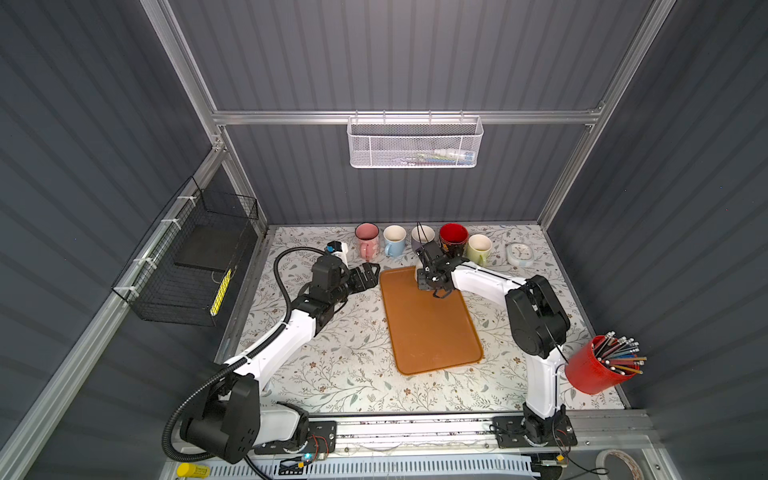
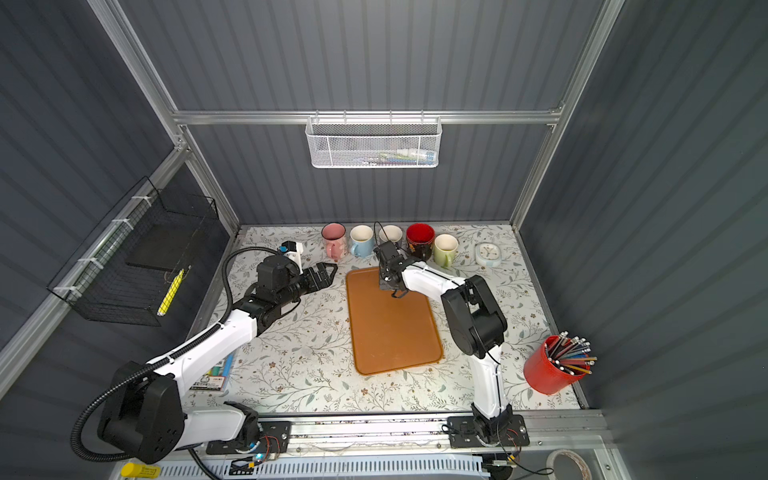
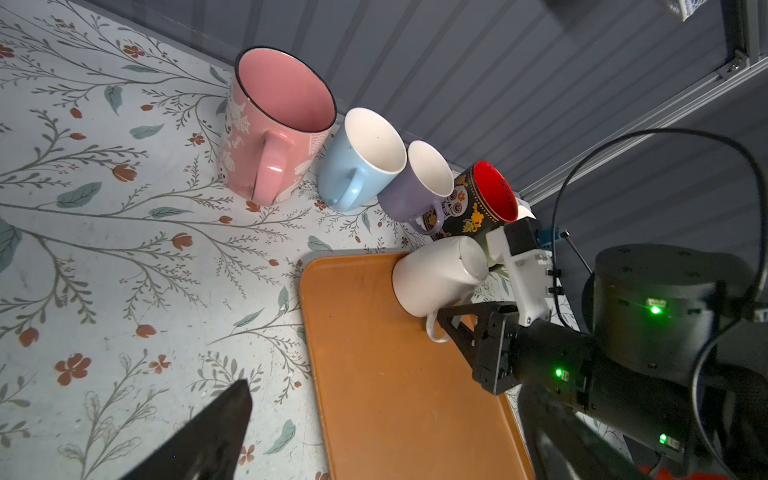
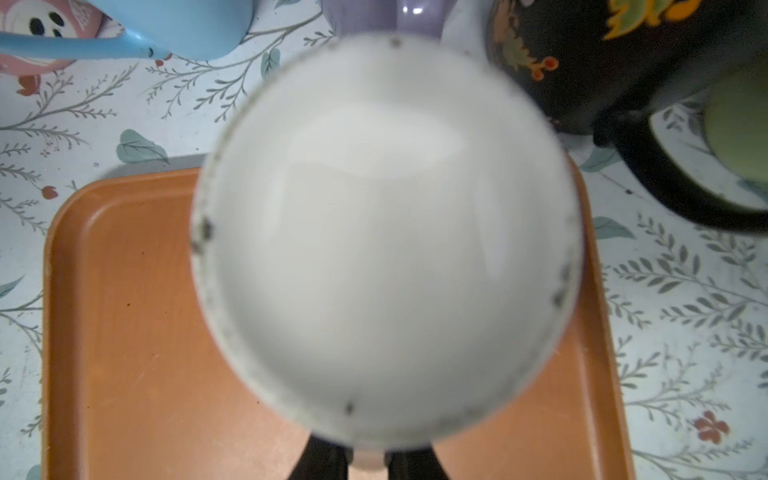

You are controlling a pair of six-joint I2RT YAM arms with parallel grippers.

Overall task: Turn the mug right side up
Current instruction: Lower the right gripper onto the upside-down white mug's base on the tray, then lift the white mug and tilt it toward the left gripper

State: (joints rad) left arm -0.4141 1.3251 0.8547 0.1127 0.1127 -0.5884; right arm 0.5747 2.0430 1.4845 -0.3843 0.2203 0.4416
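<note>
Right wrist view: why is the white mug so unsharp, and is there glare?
Right wrist view: the white mug is very close to the lens, so its edge blurs, with soft pale reflections; left wrist view: it looks sharp.

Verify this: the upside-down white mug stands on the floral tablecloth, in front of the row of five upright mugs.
Wrong in one respect: the white mug stands on the orange tray, not the tablecloth, as the left wrist view shows. It is upside down, in front of the row of five upright mugs.
</note>
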